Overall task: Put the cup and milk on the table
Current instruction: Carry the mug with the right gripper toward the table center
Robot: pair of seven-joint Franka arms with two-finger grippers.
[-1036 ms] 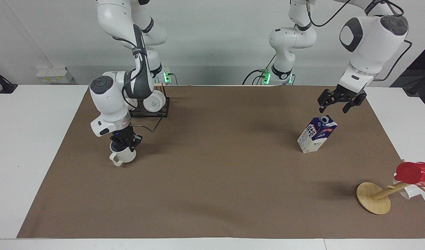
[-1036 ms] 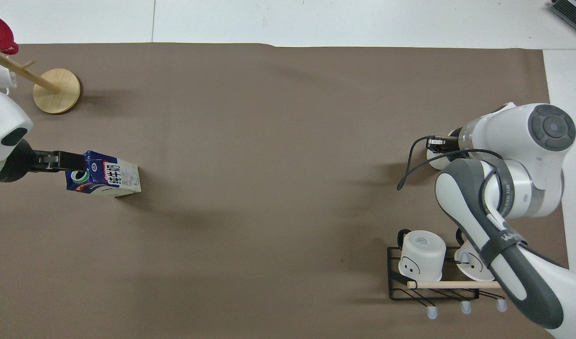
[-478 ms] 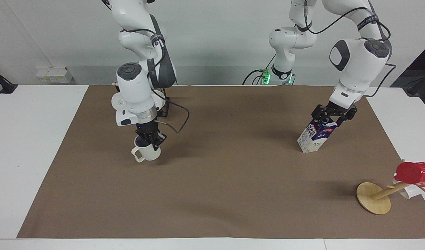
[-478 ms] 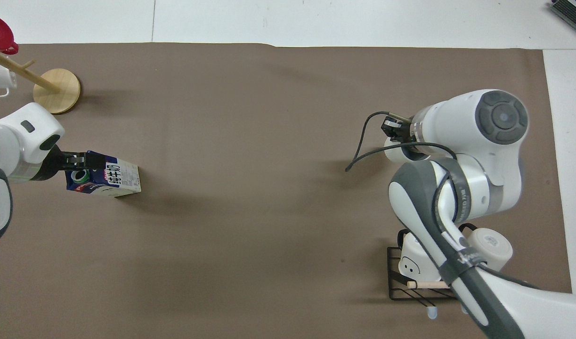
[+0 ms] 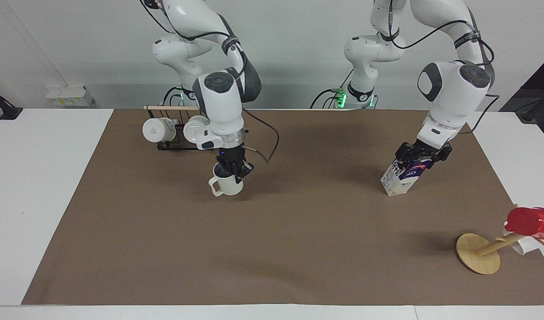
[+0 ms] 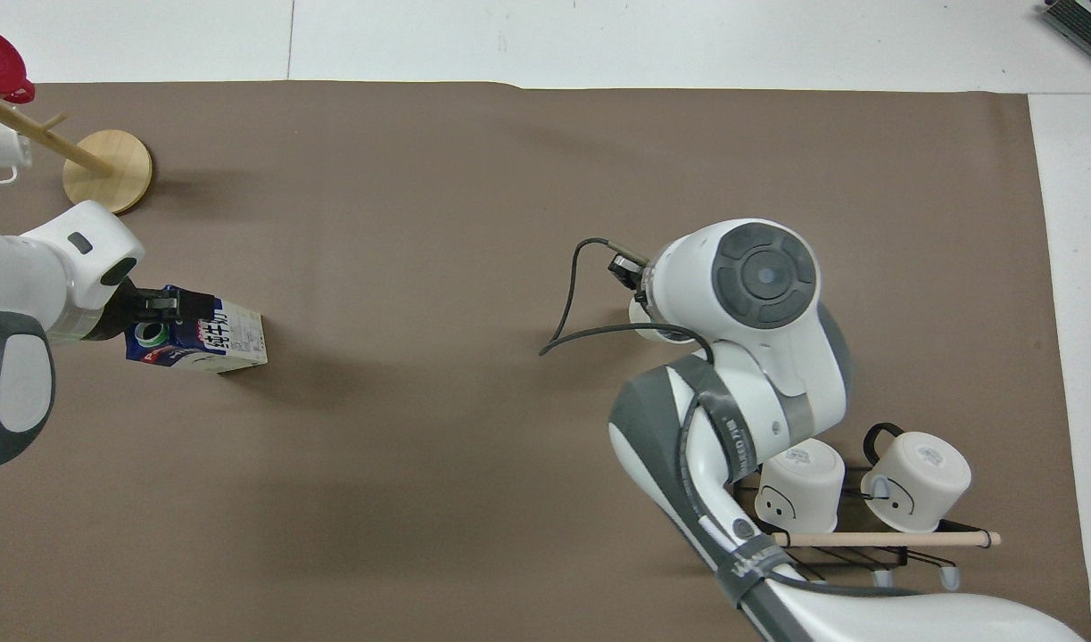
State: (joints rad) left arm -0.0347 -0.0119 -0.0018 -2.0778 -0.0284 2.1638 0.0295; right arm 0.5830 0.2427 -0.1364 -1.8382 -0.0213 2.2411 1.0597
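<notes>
The cream cup (image 5: 227, 186) hangs upright from my right gripper (image 5: 234, 171), which is shut on its rim; the handle points toward the right arm's end. I cannot tell if the cup touches the brown sheet (image 5: 298, 240) of the table (image 5: 45, 186). In the overhead view the right wrist hides the cup. The blue and white milk (image 5: 400, 178) (image 6: 219, 337) stands on the sheet toward the left arm's end. My left gripper (image 5: 422, 156) (image 6: 172, 308) is down at the carton's gabled top, open, a finger on either side.
A black wire rack (image 5: 183, 144) (image 6: 830, 555) with two white mugs and a wooden dowel stands near the robots, toward the right arm's end. A wooden mug tree (image 5: 478, 253) (image 6: 108, 171) carrying a red cup (image 5: 529, 221) leans at the corner farthest from the robots, at the left arm's end.
My right arm has carried the cup from the right arm's end toward the table's middle. The left gripper has come down from above the milk onto its top.
</notes>
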